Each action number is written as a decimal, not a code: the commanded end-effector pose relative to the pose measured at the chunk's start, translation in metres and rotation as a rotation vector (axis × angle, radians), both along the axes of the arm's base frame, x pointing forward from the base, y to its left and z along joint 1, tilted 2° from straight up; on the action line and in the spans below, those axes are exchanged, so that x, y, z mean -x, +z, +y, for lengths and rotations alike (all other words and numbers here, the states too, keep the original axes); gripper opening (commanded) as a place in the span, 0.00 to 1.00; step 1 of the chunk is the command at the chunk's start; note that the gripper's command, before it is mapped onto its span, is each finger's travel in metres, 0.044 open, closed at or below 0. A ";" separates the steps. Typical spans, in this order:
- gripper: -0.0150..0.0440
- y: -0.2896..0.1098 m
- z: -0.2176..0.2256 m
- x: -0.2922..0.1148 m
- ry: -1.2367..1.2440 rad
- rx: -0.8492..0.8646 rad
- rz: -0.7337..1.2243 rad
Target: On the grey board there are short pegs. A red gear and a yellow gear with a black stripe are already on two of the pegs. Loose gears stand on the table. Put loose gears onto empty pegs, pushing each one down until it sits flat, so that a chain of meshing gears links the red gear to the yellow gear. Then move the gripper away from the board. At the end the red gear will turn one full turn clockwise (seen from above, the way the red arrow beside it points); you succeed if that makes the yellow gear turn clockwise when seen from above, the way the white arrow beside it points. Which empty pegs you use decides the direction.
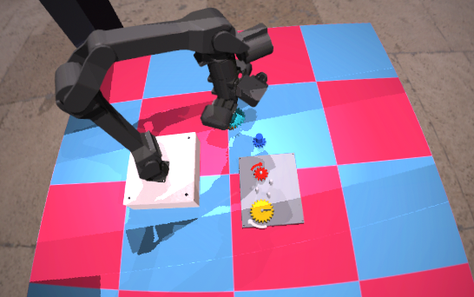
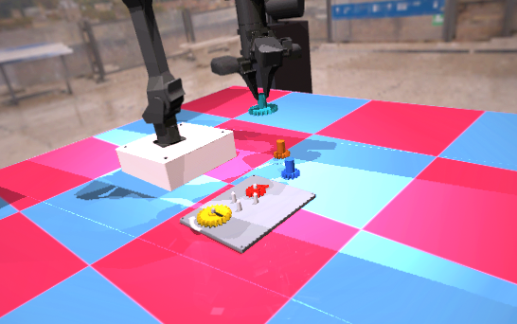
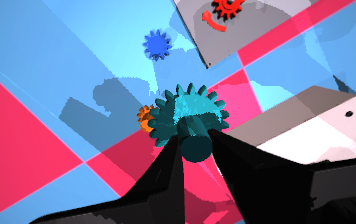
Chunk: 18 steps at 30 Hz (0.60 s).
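Gear, teal, toothed, with a smooth cylindrical stem: your gripper (image 1: 233,115) (image 2: 261,95) (image 3: 193,138) had its fingers clamped on that stem, the teal gear (image 1: 238,118) (image 2: 263,111) (image 3: 197,106) off the grey board (image 1: 286,174) (image 2: 275,225) (image 3: 192,15). Near it you had an orange gear (image 1: 232,128) (image 2: 281,149) (image 3: 146,120), then a blue gear (image 1: 259,141) (image 2: 290,170) (image 3: 157,45), both stemmed. On the flat board: red gear (image 1: 260,175) (image 2: 255,191) (image 3: 227,7); three bare, pale pegs (image 1: 271,181) (image 2: 239,207); larger yellow gear (image 1: 261,213) (image 2: 214,216), black-striped.

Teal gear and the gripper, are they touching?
Touching: the wrist view shows the fingertips of the gripper pressed against both sides of the teal gear's upright handle.
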<state>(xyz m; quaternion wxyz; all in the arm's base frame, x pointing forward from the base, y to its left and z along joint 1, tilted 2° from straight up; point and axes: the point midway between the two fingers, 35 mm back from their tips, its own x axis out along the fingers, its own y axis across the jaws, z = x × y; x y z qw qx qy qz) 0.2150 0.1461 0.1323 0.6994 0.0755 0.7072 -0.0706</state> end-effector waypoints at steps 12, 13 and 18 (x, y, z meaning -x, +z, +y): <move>0.25 -0.016 -0.021 -0.021 -0.016 0.000 0.006; 0.25 -0.017 -0.023 -0.022 -0.019 0.000 0.006; 0.25 -0.022 -0.031 -0.028 -0.017 0.001 0.005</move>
